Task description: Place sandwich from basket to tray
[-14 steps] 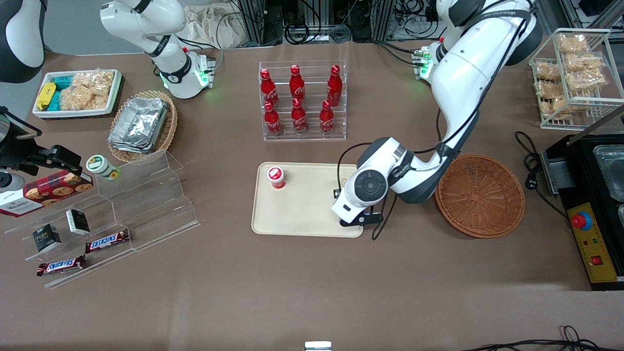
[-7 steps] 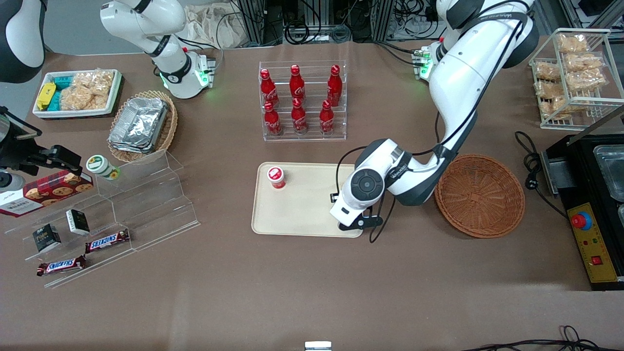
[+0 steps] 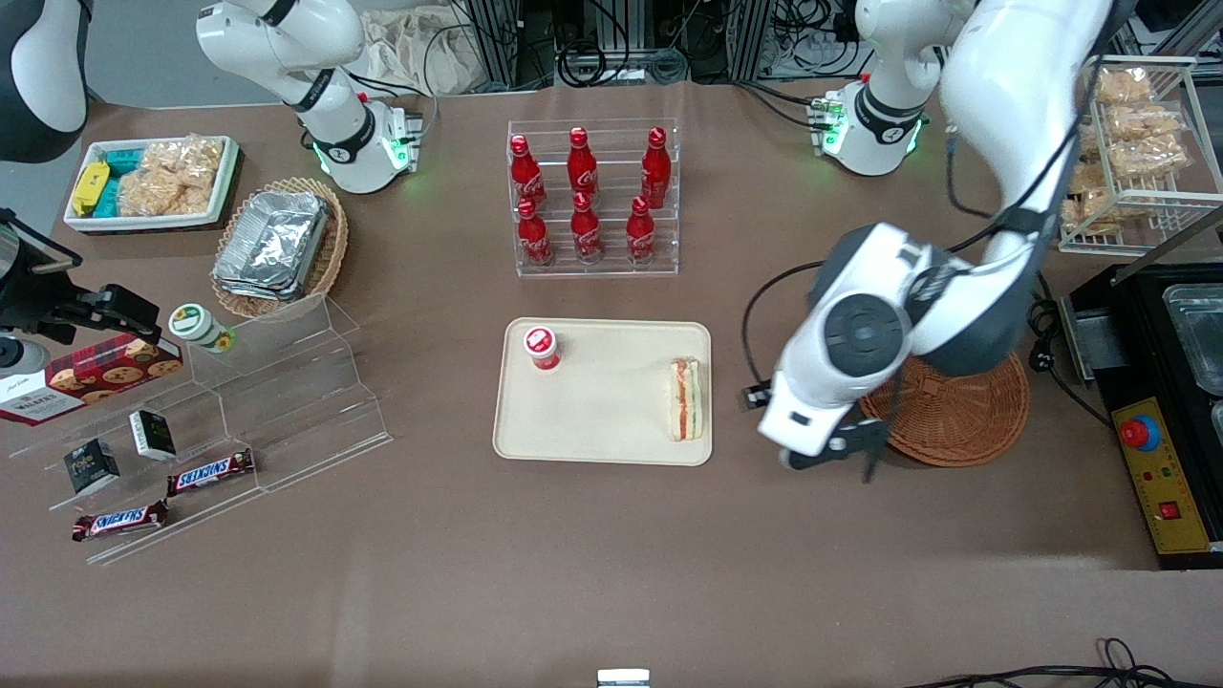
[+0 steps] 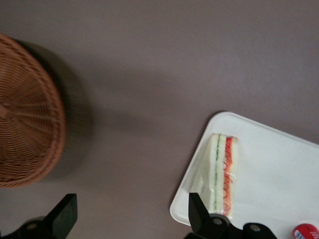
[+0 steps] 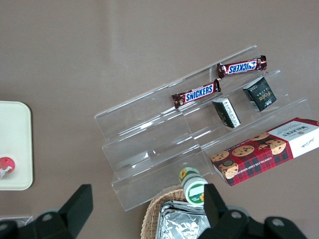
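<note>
A brown table top [image 3: 592, 564] carries the whole scene. Above it, between the two task containers, the left arm's gripper [image 4: 127, 219] is held high with its black fingers [image 4: 64, 215] spread wide and nothing between them. The triangular white-bread sandwich [image 3: 689, 398] with red and green filling lies on the flat cream plastic tray [image 3: 592, 420], at the tray's end nearest the round reddish-brown wicker basket [image 3: 955, 420].

A pale white triangular bread sandwich [image 3: 689, 398] is showing orange-red and green stripes of filling, lying on a plain cream rectangular plastic tray [image 3: 602, 420]. A round reddish-brown woven wicker basket [image 3: 965, 411] is displaying its ribbed weave. The black-fingered gripper [image 4: 129, 219] is hanging open above the dull brown table [image 3: 573, 554].
</note>
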{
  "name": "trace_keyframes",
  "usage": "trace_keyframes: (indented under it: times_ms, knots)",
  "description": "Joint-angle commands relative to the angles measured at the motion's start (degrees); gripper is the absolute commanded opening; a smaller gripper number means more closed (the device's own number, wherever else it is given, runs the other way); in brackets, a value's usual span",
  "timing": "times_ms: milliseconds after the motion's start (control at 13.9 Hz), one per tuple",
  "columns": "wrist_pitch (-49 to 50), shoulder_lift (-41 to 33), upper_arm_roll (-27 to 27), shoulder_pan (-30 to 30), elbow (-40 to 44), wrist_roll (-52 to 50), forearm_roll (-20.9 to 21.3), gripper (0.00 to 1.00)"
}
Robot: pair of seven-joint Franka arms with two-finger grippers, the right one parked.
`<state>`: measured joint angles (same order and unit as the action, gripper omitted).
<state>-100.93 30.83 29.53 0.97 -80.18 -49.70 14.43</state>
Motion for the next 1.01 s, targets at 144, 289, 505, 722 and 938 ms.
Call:
trace_keyframes:
  times_ms: [144, 289, 505, 722, 938]
  knots:
    - [-0.1, -12.3, -2.3, -6.1, -11.3, 15.5, -3.9, 1.0]
    - [1.4, -16.3, -9.3, -4.4, -13.4, 24.6, -7.2, 1.0]
    - [5.8, -19.8, -16.8, -3.2, -13.6, 38.9, -10.1, 1.0]
    - [9.2, -22.6, -17.8, -3.3, -14.9, 44.8, -10.1, 1.0]
    - [5.2, -26.7, -18.5, -3.7, -20.8, 44.9, -10.7, 1.0]
